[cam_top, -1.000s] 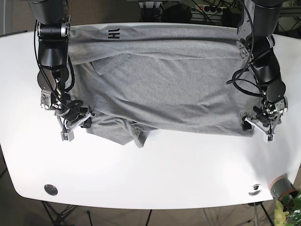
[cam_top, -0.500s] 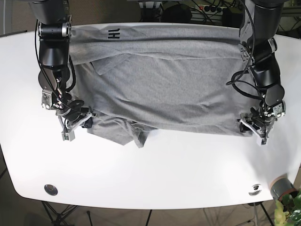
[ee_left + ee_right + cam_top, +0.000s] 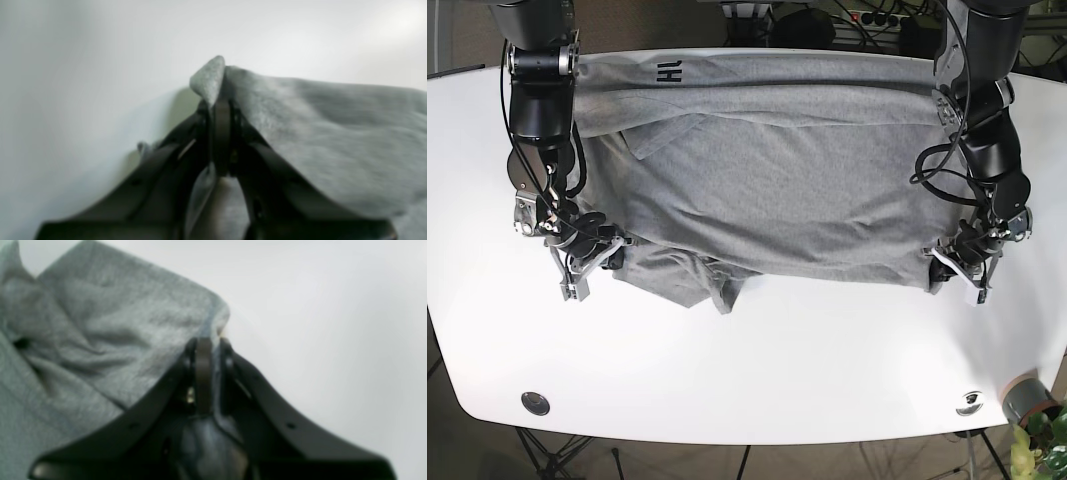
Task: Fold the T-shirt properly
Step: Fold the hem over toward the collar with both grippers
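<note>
Base view: both grippers pinch T-shirt [image 3: 777, 190] corners

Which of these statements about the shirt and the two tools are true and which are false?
1. The shirt is grey. True.
2. The left tool is shut on a shirt corner. True.
3. The right tool hangs open above bare table. False: it is shut on the shirt's edge.
4. The shirt is folded into a neat small square. False: it lies spread wide across the table, with a bunched part at its near edge.
5. Dark lettering shows near the shirt's far edge. True.
</note>
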You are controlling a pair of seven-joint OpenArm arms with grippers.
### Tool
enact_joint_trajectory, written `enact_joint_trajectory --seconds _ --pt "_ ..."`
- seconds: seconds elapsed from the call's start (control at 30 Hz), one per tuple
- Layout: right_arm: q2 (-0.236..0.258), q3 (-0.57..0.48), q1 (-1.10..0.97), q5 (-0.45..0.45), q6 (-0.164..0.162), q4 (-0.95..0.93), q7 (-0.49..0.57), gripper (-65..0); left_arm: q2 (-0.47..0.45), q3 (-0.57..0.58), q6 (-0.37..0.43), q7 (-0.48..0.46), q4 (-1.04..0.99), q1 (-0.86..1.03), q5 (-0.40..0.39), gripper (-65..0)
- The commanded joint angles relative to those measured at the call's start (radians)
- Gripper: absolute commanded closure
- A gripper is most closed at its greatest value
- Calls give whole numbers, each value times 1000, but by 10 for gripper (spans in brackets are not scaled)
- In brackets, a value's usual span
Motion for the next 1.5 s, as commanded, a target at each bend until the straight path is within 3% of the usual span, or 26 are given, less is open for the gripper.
enact_joint_trajectory --seconds 0.0,0.23,0.5,0.87,1.2,1.47 --pt "17 43 28 10 7 65 6 -24 -43 -6 -4 0 15 -33 -49 0" --pt "26 132 28 10 8 146 -58 -24 -66 -8 -4 86 62 -25 -125 0" --pt "50 138 13 18 8 172 -86 -24 -57 -5 -4 114 328 119 -184 0" --pt "50 232 -41 16 8 339 -170 -24 -48 -15 -4 255 619 240 -192 0" --pt "46 339 -188 18 10 553 -233 -24 1 -144 -4 402 889 380 -191 0" --pt "43 397 -314 73 10 665 -264 -24 1 -160 -4 410 986 495 -191 0"
